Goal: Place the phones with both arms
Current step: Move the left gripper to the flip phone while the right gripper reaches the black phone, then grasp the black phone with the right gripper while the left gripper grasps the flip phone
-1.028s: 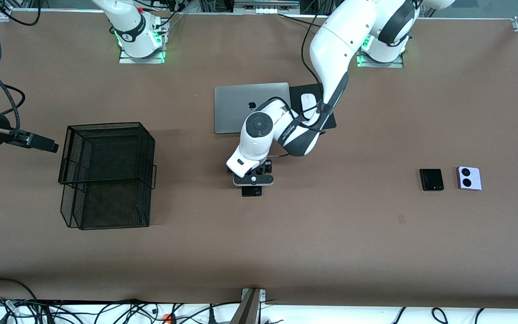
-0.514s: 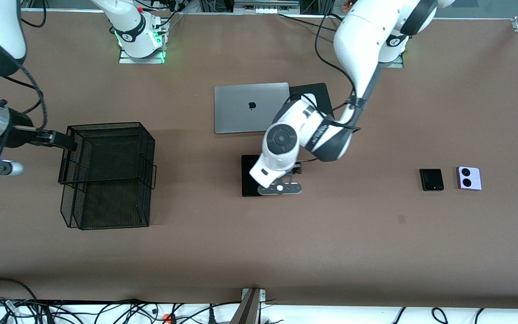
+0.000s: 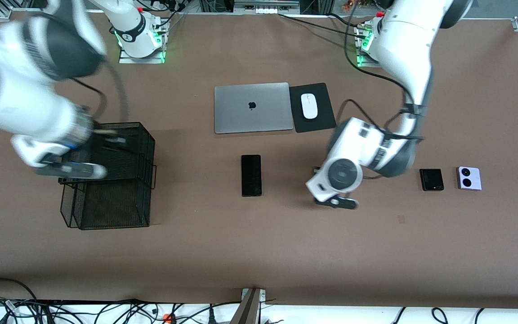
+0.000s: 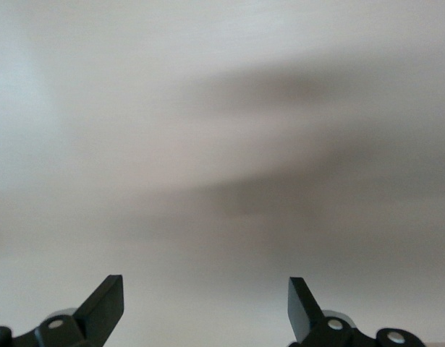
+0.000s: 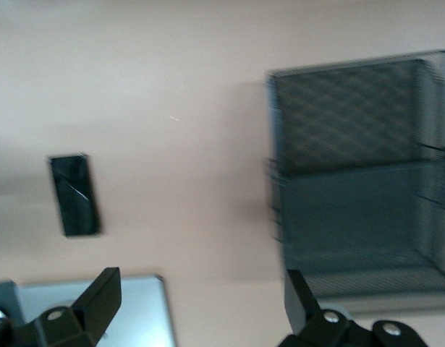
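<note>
A long slim black phone [image 3: 251,175] [image 5: 75,195] lies flat mid-table, nearer the front camera than the laptop. Toward the left arm's end, a squarish black phone [image 3: 431,179] and a lilac-white phone [image 3: 468,178] with two black circles lie side by side. My left gripper [image 3: 336,201] [image 4: 205,303] hangs over bare table between the slim phone and the squarish black one, open and empty. Over the wire basket's edge, my right gripper [image 3: 72,168] [image 5: 200,300] is also open with nothing in it. The right arm is blurred by motion.
A black wire basket [image 3: 106,180] [image 5: 359,195] stands toward the right arm's end. A closed silver laptop [image 3: 251,107] [image 5: 99,311] lies beside a white mouse [image 3: 309,106] on a black pad [image 3: 324,121], near the arms' bases.
The left gripper swung away from above the slim black phone toward the left arm's end; the phone stayed put. The right arm swept in from the table's end to over the basket.
</note>
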`<state>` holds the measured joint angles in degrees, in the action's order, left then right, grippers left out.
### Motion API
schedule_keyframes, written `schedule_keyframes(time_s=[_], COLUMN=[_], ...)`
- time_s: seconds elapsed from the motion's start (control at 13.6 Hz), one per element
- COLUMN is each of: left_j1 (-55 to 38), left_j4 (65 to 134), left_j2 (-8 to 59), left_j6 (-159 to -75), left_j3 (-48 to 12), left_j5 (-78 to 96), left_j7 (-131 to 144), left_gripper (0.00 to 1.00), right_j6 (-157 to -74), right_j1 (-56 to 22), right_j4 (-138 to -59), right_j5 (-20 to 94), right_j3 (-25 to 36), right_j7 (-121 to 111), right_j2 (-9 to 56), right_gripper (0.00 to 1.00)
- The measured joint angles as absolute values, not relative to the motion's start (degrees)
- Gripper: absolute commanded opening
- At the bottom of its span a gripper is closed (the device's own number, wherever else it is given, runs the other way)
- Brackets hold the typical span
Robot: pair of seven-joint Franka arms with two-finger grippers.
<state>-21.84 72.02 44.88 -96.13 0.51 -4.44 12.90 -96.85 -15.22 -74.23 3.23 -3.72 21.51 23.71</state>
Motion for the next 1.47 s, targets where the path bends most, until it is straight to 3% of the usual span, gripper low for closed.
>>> schedule_keyframes(time_s=[0.59, 1.1, 1.47], left_j1=[-5.94, 8.1, 13.04], left_j4=[78.67, 99.32, 106.53], left_j2=[41.59, 33.62, 32.42], left_j6=[-100.84, -124.57, -133.16], left_j3=[0.58, -0.72, -3.23], left_j5=[-8.93, -8.83, -8.05], left_j7=[-5.55, -7.18, -7.17], left_gripper=[1.0, 1.0, 1.0], right_j6=[-119.38, -125.2, -129.23], right_j1=[-30.45, -34.92, -36.5], right_j4=[-73.04, -71.09, -71.05], right_j5=[2.7, -1.45, -1.47], right_j3=[-3.56, -3.34, -3.29], right_j7=[29.53, 35.75, 35.75], right_j2=[39.93, 49.87, 53.87], right_gripper=[1.0, 1.0, 1.0])
